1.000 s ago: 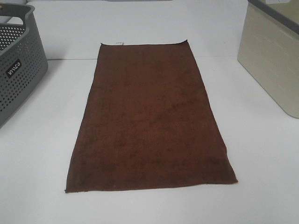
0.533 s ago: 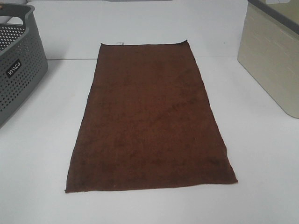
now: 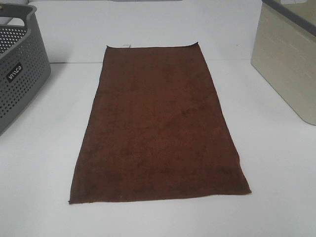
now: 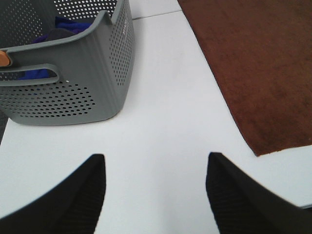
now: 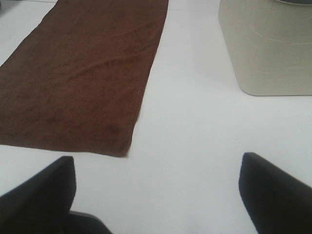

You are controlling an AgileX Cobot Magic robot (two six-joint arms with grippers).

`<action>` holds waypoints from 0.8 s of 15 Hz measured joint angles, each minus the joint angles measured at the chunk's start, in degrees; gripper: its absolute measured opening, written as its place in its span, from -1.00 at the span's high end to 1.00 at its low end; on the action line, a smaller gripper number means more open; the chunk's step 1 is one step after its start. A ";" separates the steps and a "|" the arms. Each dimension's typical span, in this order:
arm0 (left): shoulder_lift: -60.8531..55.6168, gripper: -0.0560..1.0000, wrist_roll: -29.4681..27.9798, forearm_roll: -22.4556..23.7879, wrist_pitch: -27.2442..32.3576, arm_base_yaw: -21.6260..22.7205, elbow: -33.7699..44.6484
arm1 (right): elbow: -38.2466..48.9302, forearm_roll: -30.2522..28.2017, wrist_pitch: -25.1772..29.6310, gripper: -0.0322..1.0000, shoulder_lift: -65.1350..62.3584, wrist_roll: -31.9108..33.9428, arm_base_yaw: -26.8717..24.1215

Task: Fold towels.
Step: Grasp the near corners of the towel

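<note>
Nothing had moved since the earlier frames: the towel (image 3: 158, 126) lay exactly as before and neither arm had entered the high view. One dark reddish-brown towel was spread flat and unfolded in the middle of the white table (image 3: 276, 173), its long side running away from the robot, with one small white tag (image 3: 126, 46) at the far edge. One grey perforated basket (image 3: 19, 74) stood well to the left of it, with some blue cloth (image 4: 68, 24) inside, and one beige bin (image 3: 289, 64) stood well to the right. The left gripper (image 4: 153, 190) hung over bare table between the basket and the towel's near left corner, jaws part open and holding nothing. The right gripper (image 5: 156, 190) hung over bare table near the towel's near right corner, spread wide and empty. Folding seemed not yet begun; the step in hand looked like the approach. The next move probably called for each gripper to come down on its near corner, pinch the thin cloth, and carry the near edge over to the far one
</note>
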 joint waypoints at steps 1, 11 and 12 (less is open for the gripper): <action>0.00 -0.21 0.00 0.00 0.00 0.00 0.00 | 0.00 0.00 0.00 -0.71 0.00 0.00 0.00; 4.58 -0.15 -7.56 -3.72 -15.13 0.00 -1.95 | -0.46 0.00 -5.21 -0.71 3.55 4.81 0.00; 6.13 -0.15 -8.25 -4.70 -17.53 0.00 -1.83 | -0.46 0.00 -6.02 -0.71 4.53 5.44 0.00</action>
